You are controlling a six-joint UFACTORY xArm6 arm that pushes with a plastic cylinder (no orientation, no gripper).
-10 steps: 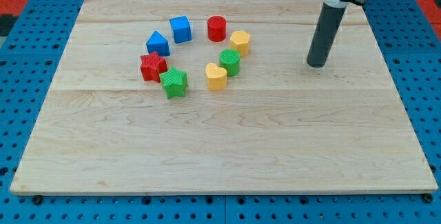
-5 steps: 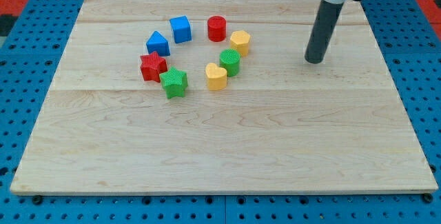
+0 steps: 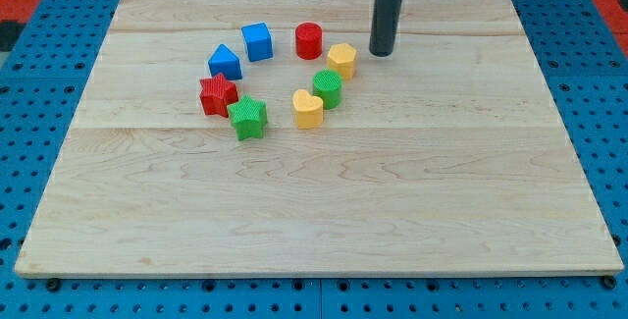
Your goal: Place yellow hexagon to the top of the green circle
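End effector tip right of yellow hexagon

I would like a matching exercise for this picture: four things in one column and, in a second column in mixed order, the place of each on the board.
Things:
1. yellow hexagon
2. green circle
3. blue cube
4. my tip

Places:
A. nearest the view's top among the blocks
B. between the yellow hexagon and the yellow heart
C. just right of every block, touching none
D. just right of and below the red cylinder

Pairs: 1-D, 2-B, 3-A, 4-C
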